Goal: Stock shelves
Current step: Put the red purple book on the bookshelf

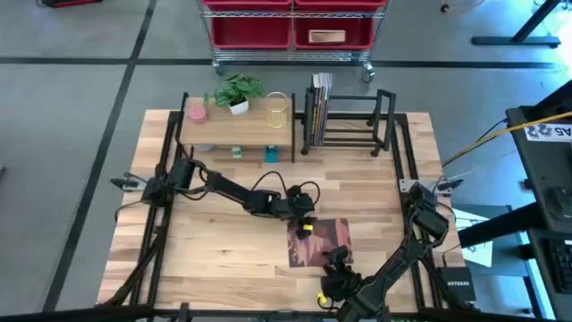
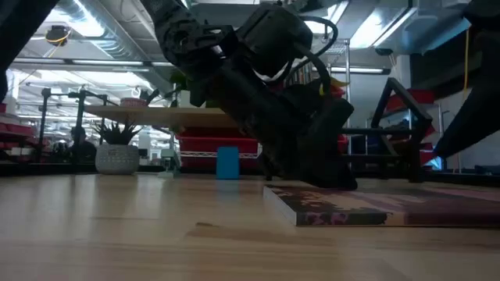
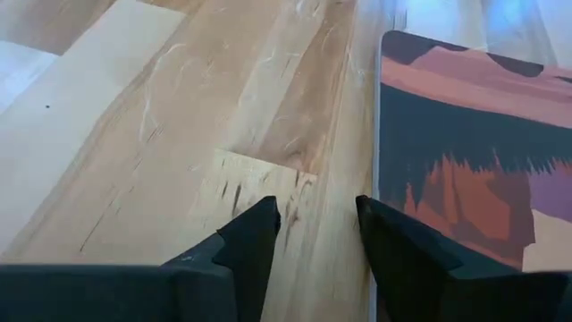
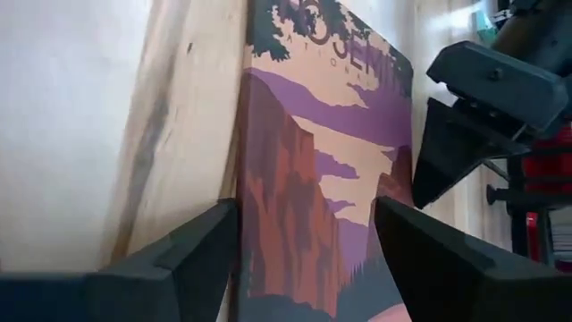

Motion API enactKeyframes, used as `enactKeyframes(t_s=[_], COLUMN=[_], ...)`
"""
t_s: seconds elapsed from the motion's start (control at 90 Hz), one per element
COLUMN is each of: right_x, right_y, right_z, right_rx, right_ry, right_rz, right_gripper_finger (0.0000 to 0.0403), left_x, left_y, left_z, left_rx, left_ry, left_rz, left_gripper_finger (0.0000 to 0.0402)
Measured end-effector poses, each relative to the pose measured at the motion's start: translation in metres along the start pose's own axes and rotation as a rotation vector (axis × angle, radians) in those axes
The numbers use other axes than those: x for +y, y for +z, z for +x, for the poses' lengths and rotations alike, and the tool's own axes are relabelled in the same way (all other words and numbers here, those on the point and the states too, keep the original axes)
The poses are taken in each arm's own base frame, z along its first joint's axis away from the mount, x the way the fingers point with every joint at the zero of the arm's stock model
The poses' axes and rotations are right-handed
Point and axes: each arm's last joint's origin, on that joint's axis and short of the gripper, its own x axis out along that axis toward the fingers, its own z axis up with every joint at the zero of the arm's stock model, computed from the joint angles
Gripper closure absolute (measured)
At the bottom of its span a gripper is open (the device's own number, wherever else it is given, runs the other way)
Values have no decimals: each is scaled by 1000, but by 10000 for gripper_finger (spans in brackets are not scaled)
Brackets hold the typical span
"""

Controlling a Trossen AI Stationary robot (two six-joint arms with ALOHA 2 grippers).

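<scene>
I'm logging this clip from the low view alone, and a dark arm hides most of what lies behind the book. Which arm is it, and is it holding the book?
Observer: It is the left arm. In the high view, the left gripper is at the end of the book that faces the rack.
Operator: Is it holding the book?
Observer: No. In the left wrist view its fingers are open over bare table, right beside the book's edge.
Operator: And the right arm?
Observer: The right gripper is at the book's opposite end. Its fingers are open and the book lies flat just ahead of them.
</scene>
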Motion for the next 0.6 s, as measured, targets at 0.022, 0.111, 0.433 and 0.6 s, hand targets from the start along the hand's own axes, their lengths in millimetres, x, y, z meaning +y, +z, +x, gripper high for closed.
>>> enactKeyframes(t_s=[0.022, 0.111, 0.433, 0.6], right_x=[-1, -8, -22, -19], right_y=[2, 8, 21, 15], right_z=[-1, -8, -20, -18], right_rx=[1, -8, -17, 39], right_ry=[-7, -53, -88, -54], right_rz=[7, 19, 48, 30], right_gripper_finger=[155, 155, 155, 155], left_x=[0, 1, -2, -11], left_y=[0, -1, -2, -4], left_z=[0, 0, 0, -2], left_rx=[1, 5, 47, 94], left_ry=[-1, 3, -92, -222], left_rz=[0, -4, -46, -58], left_gripper_finger=[249, 249, 249, 249])
